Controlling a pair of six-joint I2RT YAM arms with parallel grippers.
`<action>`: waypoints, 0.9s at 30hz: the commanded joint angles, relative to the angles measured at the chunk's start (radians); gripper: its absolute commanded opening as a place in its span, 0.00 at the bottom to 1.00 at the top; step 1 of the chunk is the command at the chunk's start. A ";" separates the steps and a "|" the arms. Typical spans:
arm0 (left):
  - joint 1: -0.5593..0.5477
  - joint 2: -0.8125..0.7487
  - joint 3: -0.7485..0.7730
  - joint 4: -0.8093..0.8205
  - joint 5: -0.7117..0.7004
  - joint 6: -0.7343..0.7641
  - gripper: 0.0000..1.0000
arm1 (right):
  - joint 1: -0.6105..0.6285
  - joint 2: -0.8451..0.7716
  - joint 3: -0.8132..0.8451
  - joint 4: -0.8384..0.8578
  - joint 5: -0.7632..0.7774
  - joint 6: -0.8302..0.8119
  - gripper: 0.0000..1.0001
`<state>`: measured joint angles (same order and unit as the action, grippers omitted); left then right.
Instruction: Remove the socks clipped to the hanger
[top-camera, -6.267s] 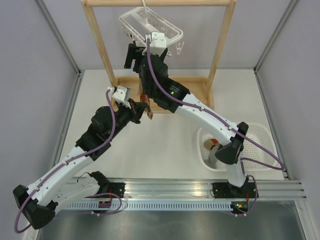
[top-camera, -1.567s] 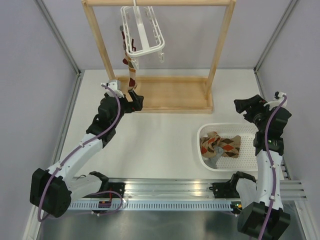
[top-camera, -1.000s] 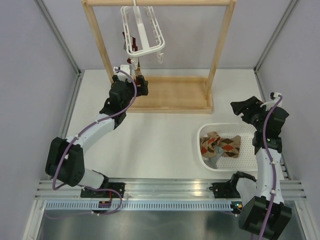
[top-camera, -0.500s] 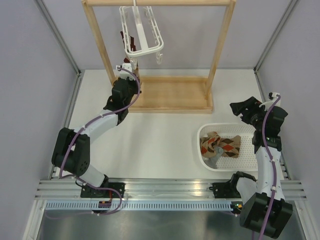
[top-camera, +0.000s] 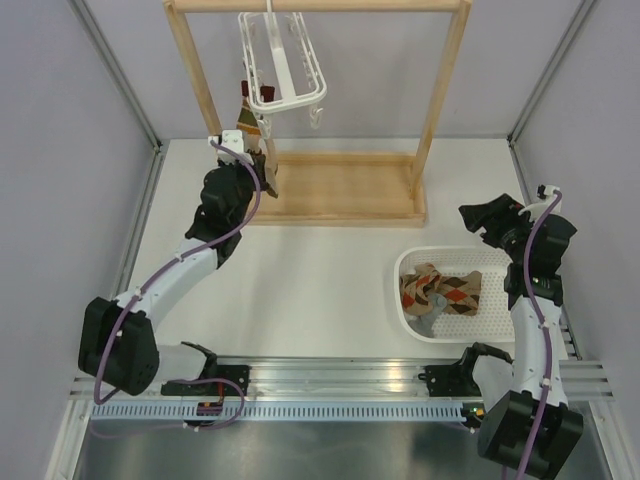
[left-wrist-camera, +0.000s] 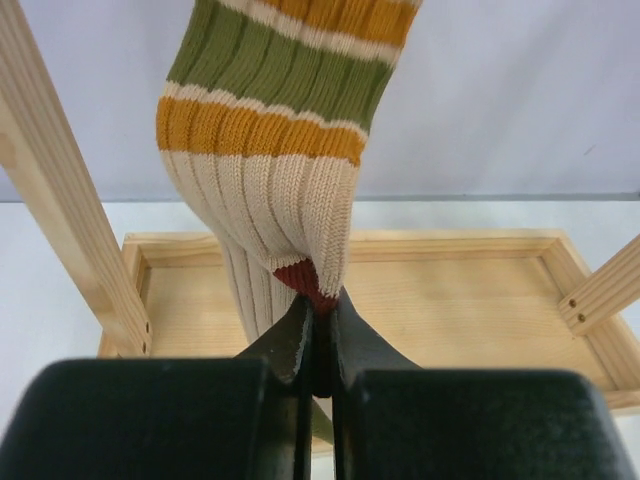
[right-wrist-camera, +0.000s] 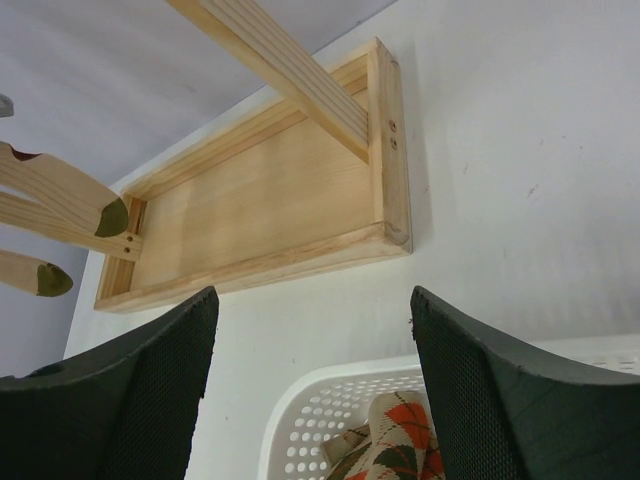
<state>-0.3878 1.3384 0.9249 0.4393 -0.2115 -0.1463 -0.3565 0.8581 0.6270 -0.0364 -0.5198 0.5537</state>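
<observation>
The white hanger (top-camera: 283, 62) hangs by its hook from the top bar of the wooden rack. A sock striped green, orange and cream (top-camera: 248, 118) hangs from a clip at its left side; it fills the left wrist view (left-wrist-camera: 270, 160). My left gripper (top-camera: 262, 158) is shut on the sock's red heel (left-wrist-camera: 318, 300). My right gripper (top-camera: 482, 214) is open and empty above the far edge of the basket, with its two fingers wide apart in its own view (right-wrist-camera: 312, 296). Two tan sock ends with olive toes (right-wrist-camera: 108, 216) show at the left of that view.
The wooden rack (top-camera: 340, 190) stands at the back, and its tray-like base shows in both wrist views (left-wrist-camera: 450, 300) (right-wrist-camera: 260, 210). A white perforated basket (top-camera: 522, 262) at the right holds argyle socks (top-camera: 445, 290) and a grey one. Its rim (right-wrist-camera: 330, 385) lies under my right gripper.
My left gripper reached out to the hanging striped sock, closed on its heel, and has drawn back a little to the left. The right arm has moved down from the hanger to over the basket.
</observation>
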 joint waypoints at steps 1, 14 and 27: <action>0.001 -0.088 -0.018 -0.059 0.015 -0.036 0.02 | -0.002 -0.034 0.000 0.038 -0.028 -0.011 0.81; -0.010 -0.410 -0.052 -0.376 0.242 -0.093 0.02 | 0.017 -0.168 0.031 -0.085 -0.046 -0.047 0.81; -0.083 -0.600 -0.075 -0.562 0.365 -0.001 0.02 | 0.417 -0.096 0.071 -0.062 0.211 -0.018 0.84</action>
<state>-0.4591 0.7658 0.8608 -0.0776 0.0933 -0.1875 -0.0540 0.7288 0.6495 -0.1329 -0.4183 0.5274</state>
